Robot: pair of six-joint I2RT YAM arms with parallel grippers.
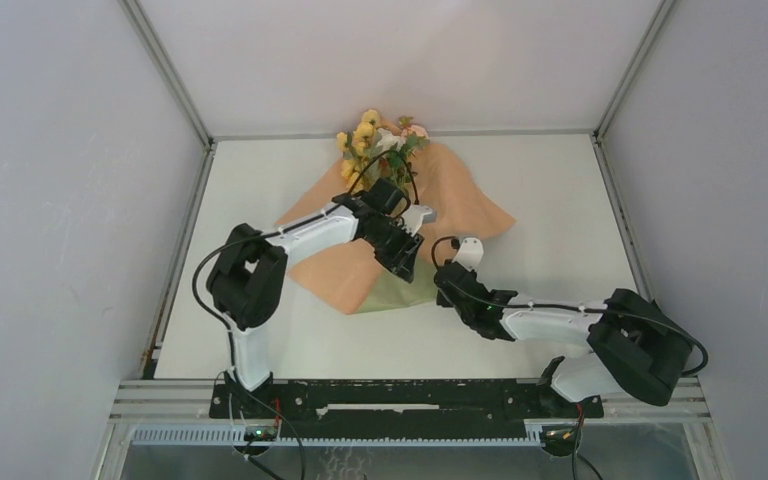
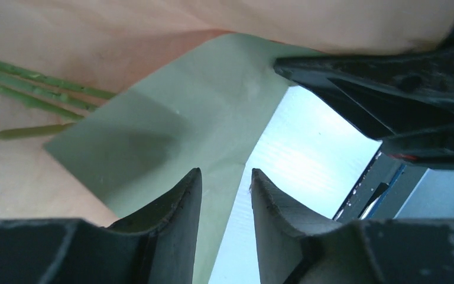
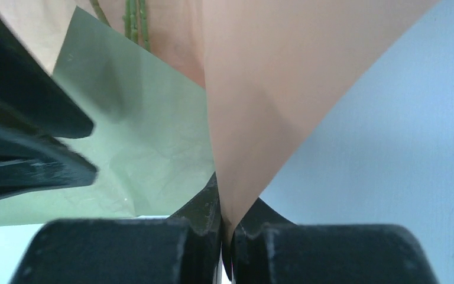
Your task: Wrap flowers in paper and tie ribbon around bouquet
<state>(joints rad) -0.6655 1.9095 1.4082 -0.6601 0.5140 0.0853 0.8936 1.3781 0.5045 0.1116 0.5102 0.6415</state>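
The paper (image 1: 470,200) lies spread on the table with its peach side up, and a near corner is folded over to show an olive-green flap (image 1: 392,292). The flowers (image 1: 380,140) rest on its far end, their green stems (image 2: 35,89) running down the sheet. My left gripper (image 2: 226,177) is open over the flap's edge (image 2: 171,112), with a clear gap between its fingers. My right gripper (image 3: 224,204) is shut on a peach edge of the paper (image 3: 272,89), lifted just right of the left gripper (image 1: 403,262). The ribbon is out of view.
The white table (image 1: 560,250) is boxed in by grey walls on the left, right and back. A black rail (image 1: 410,395) with both arm bases runs along the near edge. The two wrists sit close together over the paper's near part.
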